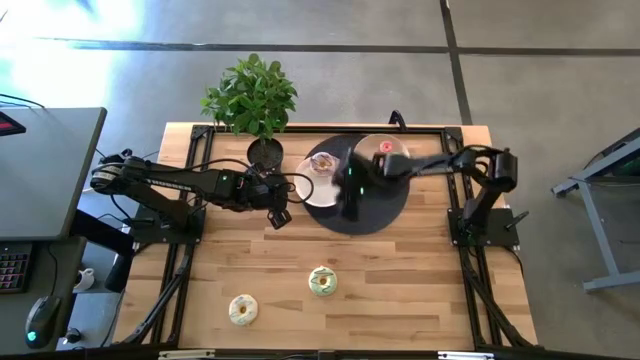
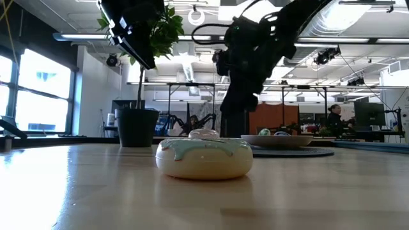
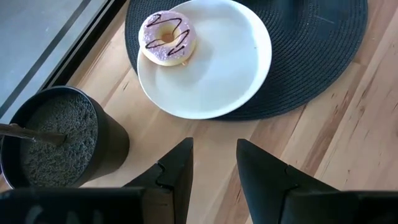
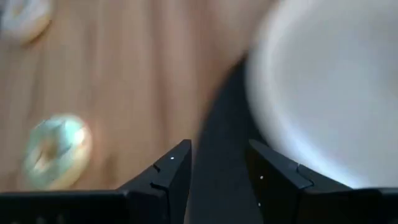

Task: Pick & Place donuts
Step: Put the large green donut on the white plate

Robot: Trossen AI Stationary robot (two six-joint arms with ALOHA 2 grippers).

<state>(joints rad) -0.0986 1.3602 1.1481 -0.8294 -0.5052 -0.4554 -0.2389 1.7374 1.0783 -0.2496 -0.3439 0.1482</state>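
Observation:
A pink-frosted donut [image 3: 166, 37] [image 1: 323, 163] lies on a white plate [image 3: 236, 68]. A green-cream donut [image 1: 323, 281] [image 2: 204, 157] [image 4: 56, 150] and a pale yellow donut [image 1: 243, 309] [image 4: 22, 18] lie flat on the wood near the table's near edge. Tiny donuts [image 1: 384, 148] sit on a second plate [image 1: 392, 152] farther back. My left gripper [image 3: 214, 165] [image 1: 278, 215] hovers open above bare wood just left of the white plate. My right gripper [image 4: 217, 165] [image 1: 350, 205] is open and empty above the black mat's [image 4: 221, 130] near-left part.
Both plates rest on a round black woven mat [image 1: 375, 205]. A potted plant [image 1: 255, 100] stands at the far edge, with its dark pot [image 3: 59, 137] close to my left gripper. Open wood lies between the mat and the two loose donuts.

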